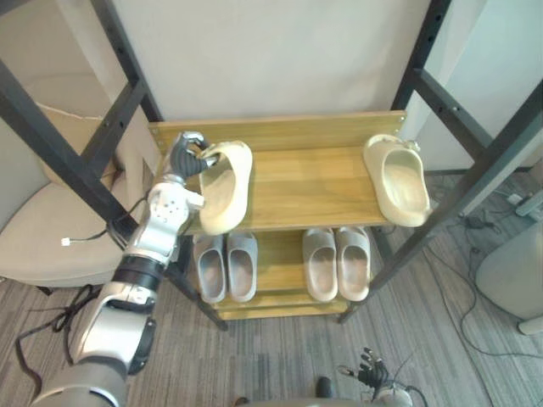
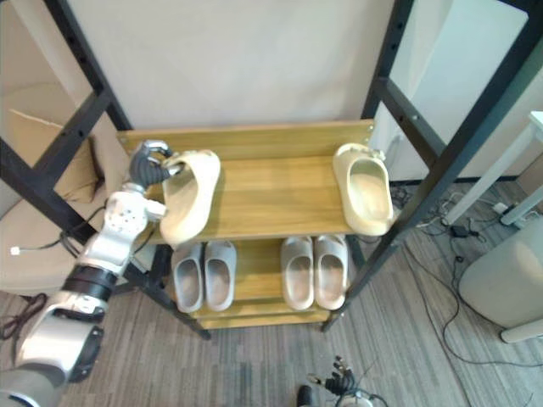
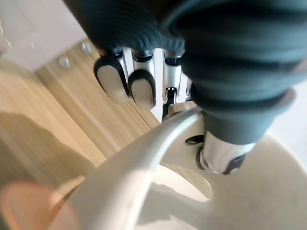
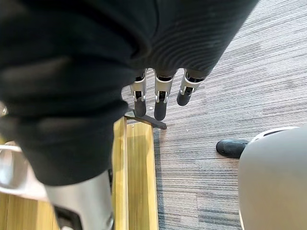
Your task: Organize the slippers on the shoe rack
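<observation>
Now: slipper [image 1: 226, 190] in L hand [image 1: 185, 153]

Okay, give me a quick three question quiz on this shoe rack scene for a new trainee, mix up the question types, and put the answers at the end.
1. True or false: the left hand grips a cream slipper at the left end of the top shelf.
2. How many grey slippers sit on the lower shelf? A) two B) four C) six
3. Fill in: the other cream slipper lies at the ____ end of the top shelf.
Key: 1 true; 2 B; 3 right.
</observation>
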Robot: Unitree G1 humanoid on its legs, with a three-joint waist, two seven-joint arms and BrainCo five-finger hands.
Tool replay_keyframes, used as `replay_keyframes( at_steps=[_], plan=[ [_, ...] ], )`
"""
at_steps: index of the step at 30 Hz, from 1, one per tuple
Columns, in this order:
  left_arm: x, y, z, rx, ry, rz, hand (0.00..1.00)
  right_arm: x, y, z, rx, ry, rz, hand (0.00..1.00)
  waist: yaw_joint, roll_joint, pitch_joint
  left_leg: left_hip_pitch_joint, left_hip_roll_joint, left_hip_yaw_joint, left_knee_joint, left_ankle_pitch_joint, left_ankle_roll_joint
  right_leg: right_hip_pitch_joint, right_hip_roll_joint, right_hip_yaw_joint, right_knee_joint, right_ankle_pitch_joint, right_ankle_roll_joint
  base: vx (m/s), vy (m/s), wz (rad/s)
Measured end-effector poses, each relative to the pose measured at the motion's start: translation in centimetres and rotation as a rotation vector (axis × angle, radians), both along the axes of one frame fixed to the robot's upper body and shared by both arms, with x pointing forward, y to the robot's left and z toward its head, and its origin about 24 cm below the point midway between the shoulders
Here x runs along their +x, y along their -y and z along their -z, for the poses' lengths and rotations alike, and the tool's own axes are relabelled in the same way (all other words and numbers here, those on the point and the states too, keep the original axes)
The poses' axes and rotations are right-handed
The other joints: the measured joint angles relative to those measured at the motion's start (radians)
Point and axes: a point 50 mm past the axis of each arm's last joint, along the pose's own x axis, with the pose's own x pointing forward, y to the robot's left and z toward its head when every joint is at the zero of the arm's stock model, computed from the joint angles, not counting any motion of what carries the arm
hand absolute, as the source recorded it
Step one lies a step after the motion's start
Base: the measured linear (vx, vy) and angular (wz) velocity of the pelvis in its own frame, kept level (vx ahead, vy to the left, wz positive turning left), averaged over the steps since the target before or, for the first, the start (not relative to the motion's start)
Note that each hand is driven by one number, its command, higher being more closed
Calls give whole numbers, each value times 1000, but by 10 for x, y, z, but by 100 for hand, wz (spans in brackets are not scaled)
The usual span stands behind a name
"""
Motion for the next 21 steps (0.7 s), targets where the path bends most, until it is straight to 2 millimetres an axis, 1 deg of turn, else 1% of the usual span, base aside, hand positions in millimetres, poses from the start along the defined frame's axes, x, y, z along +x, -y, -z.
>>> replay_keyframes(
  at_steps=[3,5,7,8,9,10,11,13,14,15,17,18,20,21],
  plan=[
    [1,10,1,-24,-2,26,100,1,0,0,0,0,0,0,-10,0,1,0,-1,0,0,0,0,3,0,1,-8,6,0,0,0,0],
    [3,19,0,-13,-2,58,100,2,0,1,0,-6,0,0,-11,0,1,1,-1,0,0,0,0,4,0,1,-8,6,0,0,0,0],
    [5,36,-4,4,6,108,100,2,1,1,-1,-6,1,0,-11,3,5,2,-2,0,0,0,0,5,-1,1,-8,6,0,0,0,0],
    [6,41,-5,8,10,121,100,3,1,1,-2,-4,1,0,-12,3,9,2,-3,0,0,0,0,5,-1,1,-8,6,0,0,0,0],
    [7,55,-12,30,27,161,100,5,1,0,-4,3,0,0,-14,4,22,1,-3,-1,2,1,2,6,-3,7,-8,6,1,0,0,0],
    [8,59,-14,35,33,171,100,6,1,0,-5,5,0,0,-14,5,25,1,-3,-1,2,1,3,5,-4,7,-8,7,1,0,0,0],
    [9,71,-20,50,53,204,100,7,2,-1,-6,8,0,0,-14,7,29,-2,-4,1,2,2,3,1,-5,10,-8,7,2,-2,0,-4],
    [9,86,-27,68,79,242,100,9,2,-2,-8,15,-1,0,-20,12,31,-3,-4,3,2,1,4,-2,-5,17,-7,7,2,0,-2,-7],
    [9,90,-30,77,87,252,100,9,2,-2,-9,18,-1,0,-22,13,33,-3,-4,4,2,1,4,-5,-4,18,-4,7,2,0,-5,-10],
    [9,99,-36,84,107,273,100,11,3,-4,-14,29,-1,0,-24,20,39,-4,-3,7,2,1,5,-14,-4,26,7,4,4,-3,-3,-9],
    [9,107,-44,97,131,293,100,12,4,-6,-18,41,-1,0,-25,26,43,-7,-3,16,2,0,6,-26,-4,34,16,2,5,-16,-1,-16],
    [9,114,-50,109,148,311,100,13,4,-6,-19,44,0,0,-25,28,45,-10,-3,27,2,0,6,-39,-4,45,24,1,5,-23,-1,-20],
    [8,122,-55,119,166,332,100,14,4,-7,-20,51,5,0,-28,30,47,-11,-3,32,3,-1,7,-42,-4,52,25,1,5,-15,-4,-11],
    [7,130,-58,120,178,349,100,13,4,-9,-23,62,6,0,-30,30,47,-11,-2,34,6,-2,9,-43,-4,53,27,0,5,-12,-6,-6]
  ],
)
